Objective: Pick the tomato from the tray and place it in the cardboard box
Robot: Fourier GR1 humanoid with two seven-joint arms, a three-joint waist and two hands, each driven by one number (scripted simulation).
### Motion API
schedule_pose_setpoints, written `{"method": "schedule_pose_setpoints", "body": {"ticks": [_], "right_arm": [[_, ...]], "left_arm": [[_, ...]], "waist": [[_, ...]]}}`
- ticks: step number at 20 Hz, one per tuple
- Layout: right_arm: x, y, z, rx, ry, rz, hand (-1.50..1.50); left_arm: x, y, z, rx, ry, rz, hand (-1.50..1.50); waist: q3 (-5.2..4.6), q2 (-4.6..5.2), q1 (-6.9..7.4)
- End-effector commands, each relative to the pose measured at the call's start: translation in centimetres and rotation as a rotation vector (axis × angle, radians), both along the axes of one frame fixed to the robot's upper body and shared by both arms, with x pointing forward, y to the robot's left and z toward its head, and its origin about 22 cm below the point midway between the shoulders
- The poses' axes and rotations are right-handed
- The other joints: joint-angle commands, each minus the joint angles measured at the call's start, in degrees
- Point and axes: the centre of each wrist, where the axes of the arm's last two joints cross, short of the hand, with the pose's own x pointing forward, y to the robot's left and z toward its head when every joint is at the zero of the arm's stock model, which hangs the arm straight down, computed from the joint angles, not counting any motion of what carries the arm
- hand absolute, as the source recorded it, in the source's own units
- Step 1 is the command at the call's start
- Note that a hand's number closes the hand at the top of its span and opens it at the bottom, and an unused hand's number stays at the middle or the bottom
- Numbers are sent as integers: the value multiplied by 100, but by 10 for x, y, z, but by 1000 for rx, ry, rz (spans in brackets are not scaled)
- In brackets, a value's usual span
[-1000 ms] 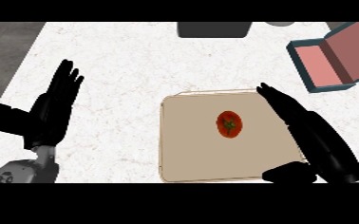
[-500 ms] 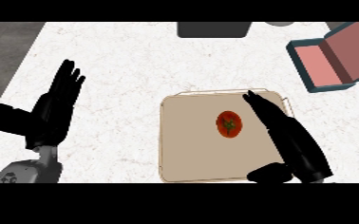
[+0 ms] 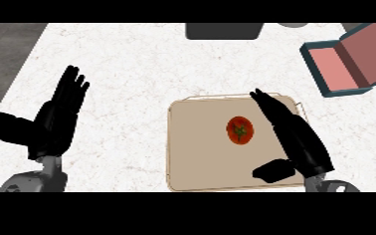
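Moving left, right hand [image 3: 297,139] nears tomato [image 3: 240,130], hiding tray [image 3: 198,149] edge.

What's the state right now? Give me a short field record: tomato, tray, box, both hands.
tomato: on the tray, not held
tray: beige, on the counter, lower centre-right
box: open, upper right, apart from the tray
right hand: open, fingers straight, over the tray just right of the tomato; thumb low near the tray's front edge
left hand: open, resting at the left, fingers up
task step: tomato not yet grasped
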Motion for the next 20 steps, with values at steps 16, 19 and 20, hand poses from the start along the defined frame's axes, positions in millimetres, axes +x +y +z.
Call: {"method": "schedule_pose_setpoints", "body": {"ticks": [16,19,20], "right_arm": [[17,3,-38,-75,15,-31,-150],[26,2,-56,-58,40,-7,-150],[38,22,-59,-70,37,-11,-150]], "left_arm": [[-5,14,-5,22,-9,10,0],[-4,0,-2,0,-3,-10,0],[4,6,-1,-4,2,-15,0]], "waist": [[0,-1,5],[0,1,7],[0,4,12]]}}
